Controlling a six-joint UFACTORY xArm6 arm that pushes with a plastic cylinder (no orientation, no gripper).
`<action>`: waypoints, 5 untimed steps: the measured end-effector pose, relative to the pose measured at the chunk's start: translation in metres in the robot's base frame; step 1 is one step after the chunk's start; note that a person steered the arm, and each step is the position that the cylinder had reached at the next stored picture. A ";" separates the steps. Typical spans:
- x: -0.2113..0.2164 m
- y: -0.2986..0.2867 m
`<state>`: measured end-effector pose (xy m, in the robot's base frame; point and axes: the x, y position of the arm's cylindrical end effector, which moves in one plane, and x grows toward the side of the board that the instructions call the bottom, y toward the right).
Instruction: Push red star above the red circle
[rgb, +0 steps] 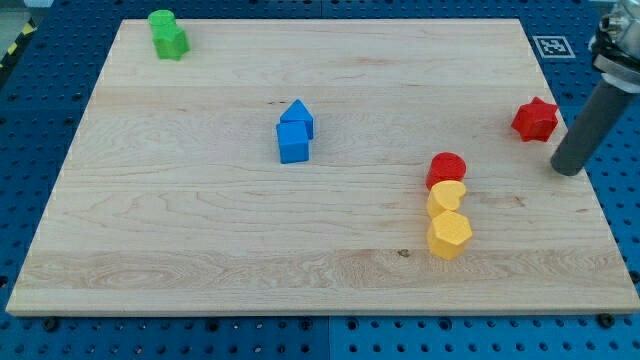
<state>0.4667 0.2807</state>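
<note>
The red star (536, 119) lies near the board's right edge, up and to the right of the red circle (447, 168). The red circle sits at the top of a short column, touching a yellow heart (447, 197) below it, with a yellow hexagon (450, 235) under that. My tip (567, 170) is at the board's right edge, just below and to the right of the red star, a small gap apart from it.
Two blue blocks (294, 132) sit together near the board's middle. Two green blocks (167, 34) sit at the top left corner. The wooden board (200, 230) lies on a blue perforated table. A marker tag (549, 45) is off the top right corner.
</note>
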 end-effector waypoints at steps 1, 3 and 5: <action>0.000 0.033; -0.041 0.059; -0.063 0.002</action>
<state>0.4039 0.2826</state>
